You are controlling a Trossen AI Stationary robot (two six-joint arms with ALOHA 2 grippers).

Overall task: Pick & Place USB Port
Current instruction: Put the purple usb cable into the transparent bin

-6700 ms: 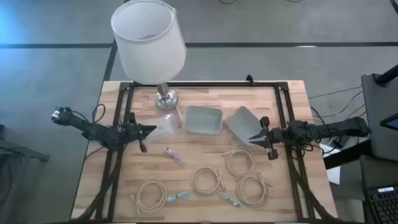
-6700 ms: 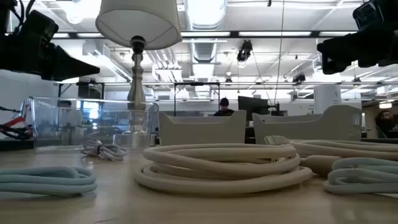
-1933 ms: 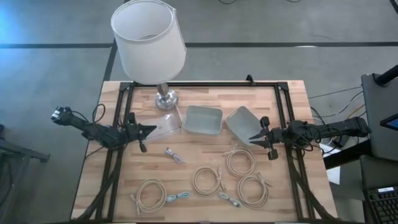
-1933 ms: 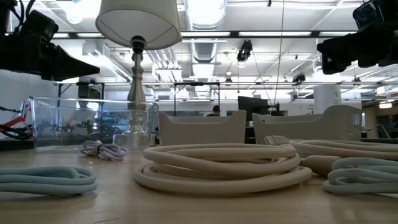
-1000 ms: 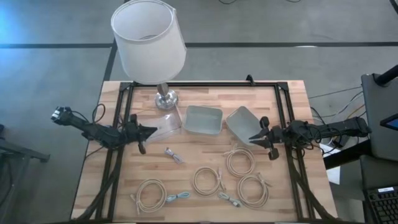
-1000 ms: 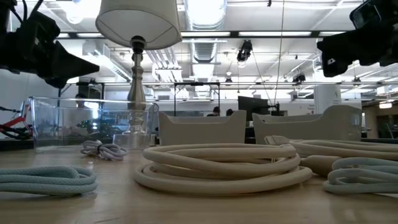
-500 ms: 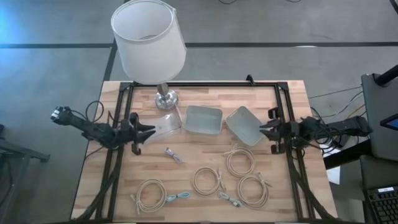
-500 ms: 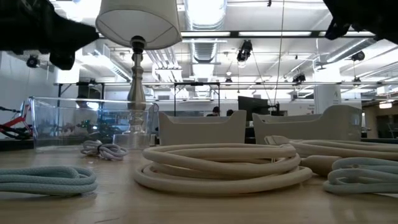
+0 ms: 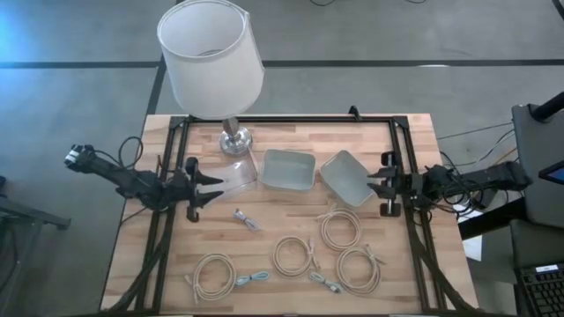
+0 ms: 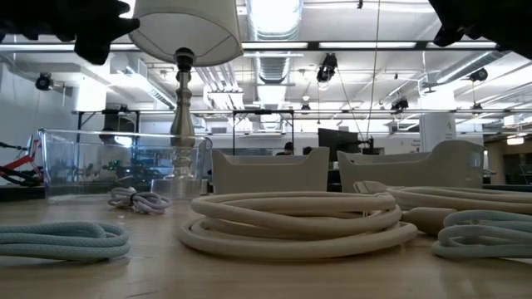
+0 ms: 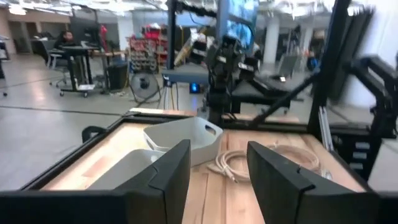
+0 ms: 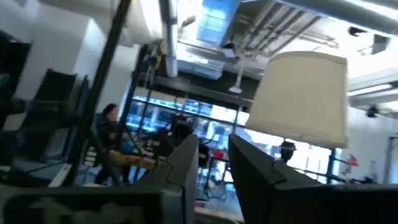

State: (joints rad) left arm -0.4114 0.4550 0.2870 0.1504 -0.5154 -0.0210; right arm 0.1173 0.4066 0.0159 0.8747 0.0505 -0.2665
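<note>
Several coiled USB cables lie flat on the wooden table: cream coils (image 9: pixel 340 229), (image 9: pixel 294 256), (image 9: pixel 358 269), (image 9: pixel 211 276) and a small bundle (image 9: pixel 246 219). My left gripper (image 9: pixel 214 187) hovers open over the table's left part, near a clear box (image 9: pixel 233 179), with nothing between its fingers (image 11: pixel 177 171). My right gripper (image 9: pixel 374 187) hovers open at the right, beside a tilted grey bin (image 9: pixel 345 177). Its wrist view looks up at the lampshade (image 12: pixel 305 99) past its fingers (image 12: pixel 184 163). In the low view both grippers show only as dark shapes at the top corners.
A grey bin (image 9: pixel 289 169) stands at the middle far side. A lamp (image 9: pixel 234 139) with a large white shade (image 9: pixel 210 53) stands at the far left. A black frame (image 9: pixel 291 119) runs round the table. Two small pale-blue cables (image 9: pixel 256 280), (image 9: pixel 325 282) lie near the front edge.
Both grippers have opened from shut and have risen; in the low view they have gone up to the top edge. My right gripper has drawn back toward the table's right edge. No cable has moved.
</note>
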